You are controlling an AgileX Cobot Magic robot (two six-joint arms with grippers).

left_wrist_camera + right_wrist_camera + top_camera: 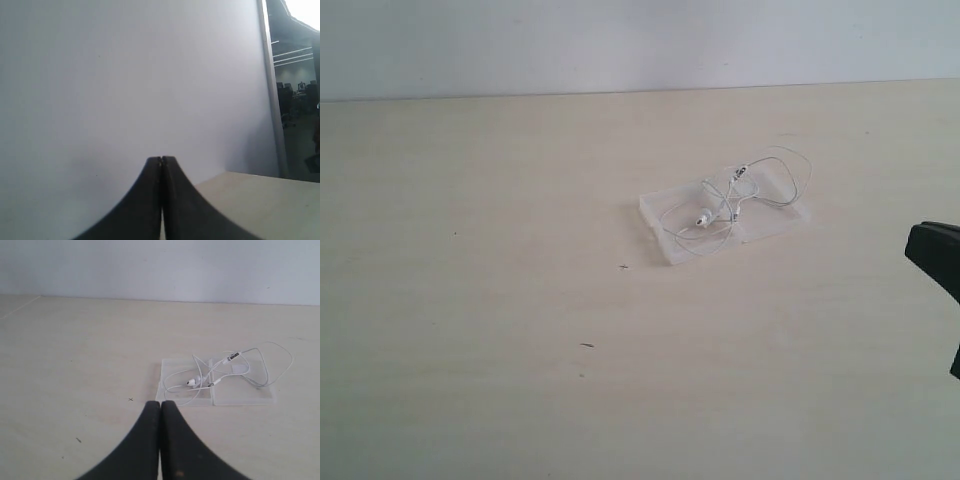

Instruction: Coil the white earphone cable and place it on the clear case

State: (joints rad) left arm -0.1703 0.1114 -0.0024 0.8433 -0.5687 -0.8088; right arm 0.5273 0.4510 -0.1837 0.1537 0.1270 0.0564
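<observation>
The white earphone cable [732, 200] lies in loose loops on the clear case [655, 212], with an earbud [703, 220] on the case's near half and a loop hanging past its far right edge. The right wrist view shows the same cable [220, 374] on the case [245, 396]. My right gripper [160, 405] is shut and empty, well short of the case; in the exterior view only part of it [935, 258] shows at the right edge. My left gripper [161, 160] is shut on nothing, faces a white wall, and is absent from the exterior view.
The pale wooden table [500, 300] bears a few small dark specks [586, 345]. A white wall [620, 40] runs along its far edge. The left wrist view catches a table corner [260, 205] and a dark room beyond.
</observation>
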